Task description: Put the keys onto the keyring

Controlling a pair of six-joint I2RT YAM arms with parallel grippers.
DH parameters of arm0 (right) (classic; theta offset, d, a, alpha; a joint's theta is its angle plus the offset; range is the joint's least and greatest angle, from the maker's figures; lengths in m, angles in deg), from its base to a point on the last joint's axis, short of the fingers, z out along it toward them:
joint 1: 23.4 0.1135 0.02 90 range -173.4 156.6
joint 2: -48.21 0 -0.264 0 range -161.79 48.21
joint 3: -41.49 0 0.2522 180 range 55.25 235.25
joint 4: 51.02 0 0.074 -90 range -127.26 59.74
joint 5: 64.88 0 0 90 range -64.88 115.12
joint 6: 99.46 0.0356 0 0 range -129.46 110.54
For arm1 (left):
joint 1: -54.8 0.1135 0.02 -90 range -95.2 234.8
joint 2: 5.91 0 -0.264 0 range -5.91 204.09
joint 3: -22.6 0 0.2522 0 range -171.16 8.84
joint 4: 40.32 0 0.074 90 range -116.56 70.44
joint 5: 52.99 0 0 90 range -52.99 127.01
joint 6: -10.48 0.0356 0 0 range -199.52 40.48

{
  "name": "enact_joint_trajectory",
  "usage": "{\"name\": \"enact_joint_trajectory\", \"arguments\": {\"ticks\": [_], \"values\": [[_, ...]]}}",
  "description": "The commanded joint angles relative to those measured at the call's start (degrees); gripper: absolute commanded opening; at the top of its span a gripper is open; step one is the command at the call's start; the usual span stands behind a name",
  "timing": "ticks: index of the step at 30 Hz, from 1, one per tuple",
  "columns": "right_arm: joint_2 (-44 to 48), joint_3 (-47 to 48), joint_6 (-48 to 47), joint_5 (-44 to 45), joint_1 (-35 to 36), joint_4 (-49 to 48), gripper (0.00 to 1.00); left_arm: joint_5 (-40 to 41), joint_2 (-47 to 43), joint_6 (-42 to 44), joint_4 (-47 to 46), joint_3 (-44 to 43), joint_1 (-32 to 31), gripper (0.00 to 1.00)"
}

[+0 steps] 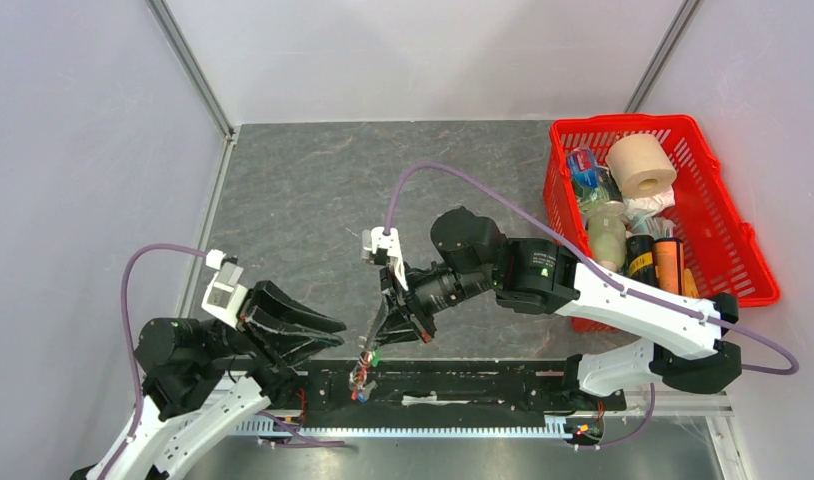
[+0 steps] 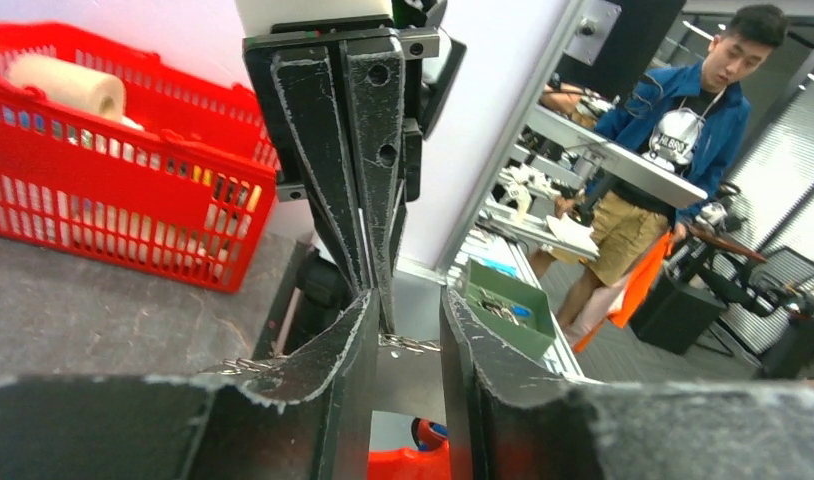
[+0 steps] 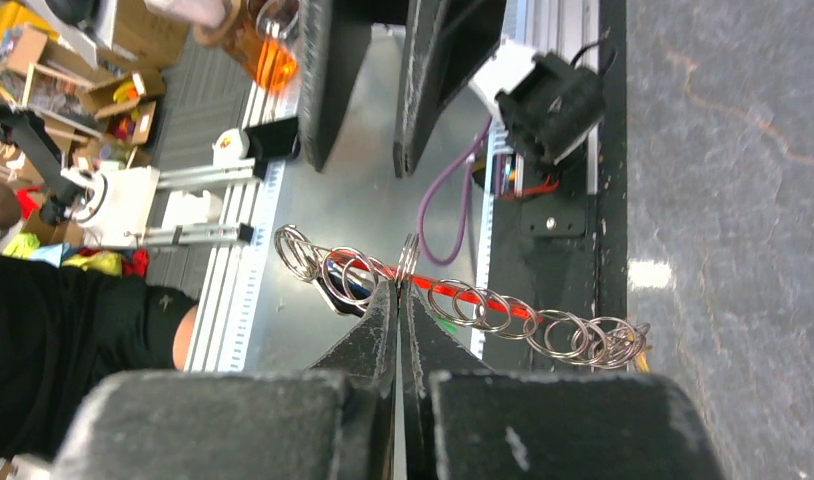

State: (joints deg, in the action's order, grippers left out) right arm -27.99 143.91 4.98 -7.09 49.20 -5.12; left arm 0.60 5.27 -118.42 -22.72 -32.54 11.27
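Note:
My right gripper [image 1: 381,335] is shut on one ring of the keyring's silver chain [image 3: 483,310], in the right wrist view [image 3: 400,285] pinching it at the fingertips. The chain of rings runs across the fingertips, with the red fob [image 3: 453,293] behind it. In the top view the keyring [image 1: 364,368] dangles below the gripper over the near rail, with small green and blue key heads [image 1: 363,392] on it. My left gripper [image 1: 333,335] is open and empty just left of it. In the left wrist view [image 2: 408,335] the chain [image 2: 413,345] hangs between its fingers, the red fob [image 2: 433,465] below.
A red basket [image 1: 753,250] with a paper roll, bottles and cans stands at the right; it also shows in the left wrist view [image 2: 83,210]. The black base rail [image 1: 463,385] lies under the keyring. A person and a green tray [image 2: 503,300] are beyond the table.

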Motion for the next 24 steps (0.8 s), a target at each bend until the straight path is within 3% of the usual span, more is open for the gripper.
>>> {"name": "enact_joint_trajectory", "arguments": {"ticks": [1,7,24], "values": [[0.2,3.2,-3.2,-4.3,0.3,5.6,0.00,-7.1,3.3,0.3,6.1,-2.7,0.0,0.37],[-0.7,4.1,-3.9,-7.8,0.3,9.0,0.00,-10.7,7.0,2.8,12.6,-3.8,-0.1,0.39],[-6.2,5.9,-4.2,-8.9,0.1,10.1,0.00,-18.6,10.9,2.1,12.7,-0.8,-0.1,0.41]]}}
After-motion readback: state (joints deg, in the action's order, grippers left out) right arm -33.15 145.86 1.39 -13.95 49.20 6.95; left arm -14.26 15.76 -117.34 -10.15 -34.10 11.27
